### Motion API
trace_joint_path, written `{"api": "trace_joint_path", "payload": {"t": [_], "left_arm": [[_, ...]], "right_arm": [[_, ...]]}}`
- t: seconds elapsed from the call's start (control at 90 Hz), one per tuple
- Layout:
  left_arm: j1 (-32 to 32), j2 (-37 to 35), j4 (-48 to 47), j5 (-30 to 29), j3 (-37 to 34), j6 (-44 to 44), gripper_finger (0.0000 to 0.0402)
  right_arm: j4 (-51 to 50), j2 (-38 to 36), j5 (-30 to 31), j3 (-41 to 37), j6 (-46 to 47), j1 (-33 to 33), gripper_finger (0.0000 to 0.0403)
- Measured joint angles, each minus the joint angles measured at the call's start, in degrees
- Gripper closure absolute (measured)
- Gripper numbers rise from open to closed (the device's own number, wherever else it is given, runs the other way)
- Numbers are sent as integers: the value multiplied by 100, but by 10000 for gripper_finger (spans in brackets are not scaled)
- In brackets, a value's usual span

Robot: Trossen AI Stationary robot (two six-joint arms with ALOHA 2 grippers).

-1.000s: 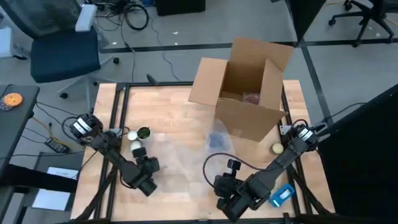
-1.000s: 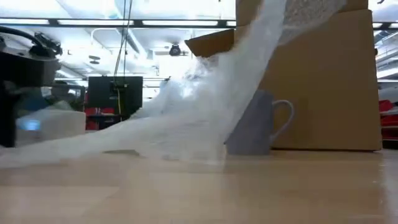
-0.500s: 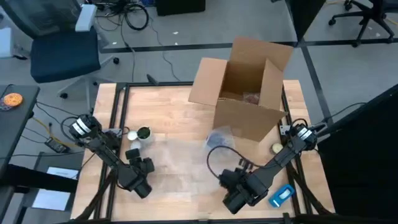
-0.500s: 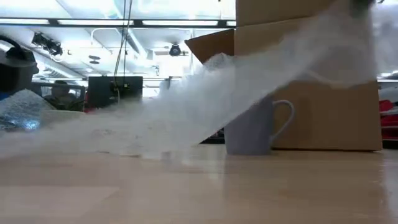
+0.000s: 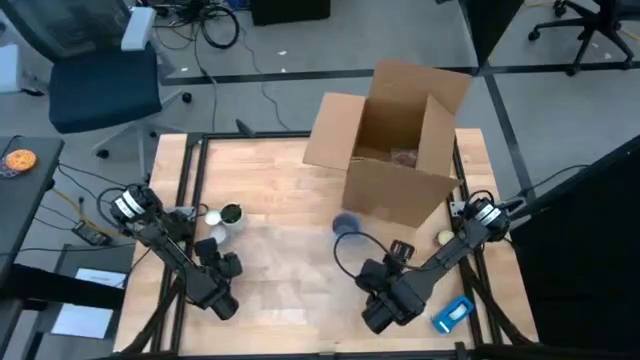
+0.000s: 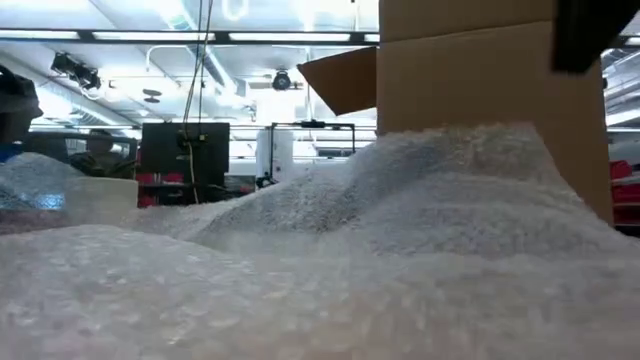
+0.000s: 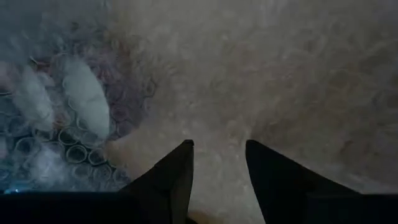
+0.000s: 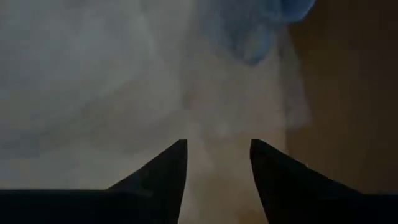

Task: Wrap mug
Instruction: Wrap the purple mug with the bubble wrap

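Even overhead light, ceiling strip glare, dim blurred wrist views

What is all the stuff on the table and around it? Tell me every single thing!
Bubble wrap: one clear sheet, spread over the middle of the table, fills the low view.
Mug: one, blue, under the wrap, in front of the box.
Cardboard box: one, brown, open, at the table's far side.
Small cup: one, dark inside, near the left arm.
Blue and white thing: one, at the table's near right corner.
Table: one, light wood.
Office chairs: two, one blue, on the floor beyond the table.
Left gripper: one, dark, open over the wrap.
Right gripper: one, dark, open over the wrap near the mug.
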Motion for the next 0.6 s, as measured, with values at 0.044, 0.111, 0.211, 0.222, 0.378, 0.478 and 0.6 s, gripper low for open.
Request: {"api": "trace_joint_path", "payload": {"t": [0.044, 0.111, 0.211, 0.222, 0.378, 0.478, 0.6], "left_arm": [[0, 0, 30, -124, 0, -2, 270], [2, 0, 20, -278, 0, -17, 270], [13, 0, 91, -308, 2, -20, 270], [13, 0, 95, -313, 2, -20, 270], [15, 0, 230, -427, 2, 3, 270], [15, 0, 309, -450, 2, 1, 270], [15, 0, 386, -456, 4, -1, 270]], "right_arm": [[18, 0, 129, -99, -98, -98, 259], [27, 2, 405, -142, -270, -235, 261], [34, 2, 853, -72, -572, -397, 265], [36, 2, 906, -50, -614, -412, 266], [292, -13, 1384, 253, -1100, -700, 273], [761, -13, 1093, 301, -1407, -1041, 277], [1283, -13, 244, 301, -1412, -1520, 283]]}}
